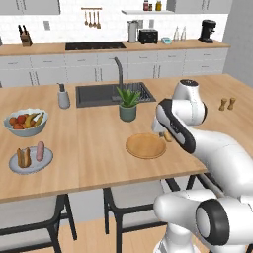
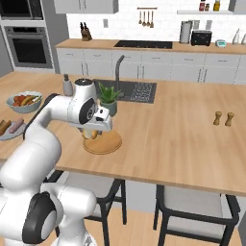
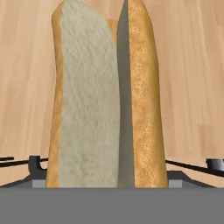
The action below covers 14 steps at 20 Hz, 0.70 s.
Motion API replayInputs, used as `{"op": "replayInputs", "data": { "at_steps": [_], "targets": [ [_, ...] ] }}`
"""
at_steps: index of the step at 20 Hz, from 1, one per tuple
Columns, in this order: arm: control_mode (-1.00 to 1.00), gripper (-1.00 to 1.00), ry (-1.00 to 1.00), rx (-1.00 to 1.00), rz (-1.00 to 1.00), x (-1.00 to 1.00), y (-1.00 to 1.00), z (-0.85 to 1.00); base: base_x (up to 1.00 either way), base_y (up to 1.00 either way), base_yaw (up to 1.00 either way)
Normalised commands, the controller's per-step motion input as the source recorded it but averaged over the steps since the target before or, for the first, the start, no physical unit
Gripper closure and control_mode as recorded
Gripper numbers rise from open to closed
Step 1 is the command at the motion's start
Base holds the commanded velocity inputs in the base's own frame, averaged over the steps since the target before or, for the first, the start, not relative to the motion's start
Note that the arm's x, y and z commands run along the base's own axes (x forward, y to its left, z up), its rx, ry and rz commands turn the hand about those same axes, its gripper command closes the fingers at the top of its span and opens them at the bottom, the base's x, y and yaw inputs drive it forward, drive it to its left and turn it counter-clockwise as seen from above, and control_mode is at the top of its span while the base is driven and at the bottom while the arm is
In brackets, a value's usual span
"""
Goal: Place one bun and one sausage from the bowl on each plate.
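Note:
My gripper (image 1: 164, 133) is shut on a golden-tan bun (image 1: 168, 136), just over the right rim of the tan wooden plate (image 1: 143, 147). In the hand view the split bun (image 3: 105, 100) stands lengthwise between the two fingertips (image 3: 37, 168), over the wooden counter. From the right the bun (image 2: 91, 134) hangs under the hand above the tan plate (image 2: 105, 144). The pale grey-blue plate (image 1: 30, 165) at the left holds a bun (image 1: 23, 157) and a pink sausage (image 1: 40, 150). The bowl is in view.
A white fruit bowl (image 1: 25, 123) stands behind the pale plate. A potted plant (image 1: 128, 105), the sink (image 1: 96, 95) and a soap dispenser (image 1: 63, 97) lie beyond the tan plate. Two small shakers (image 1: 227, 104) stand far right. Stools sit under the counter's front edge.

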Motion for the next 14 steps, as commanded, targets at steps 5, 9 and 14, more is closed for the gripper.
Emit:
{"op": "replayInputs", "data": {
  "at_steps": [5,9,14],
  "targets": [
    [-1.00,1.00,0.00,0.00,0.00,0.68,0.00,-0.44,0.00,0.00,0.00],
    [-1.00,1.00,0.00,0.00,0.00,0.48,0.00,-0.69,0.00,0.00,0.00],
    [-1.00,1.00,0.00,0.00,0.00,0.52,-0.02,-0.64,0.00,0.00,0.00]
  ]
}}
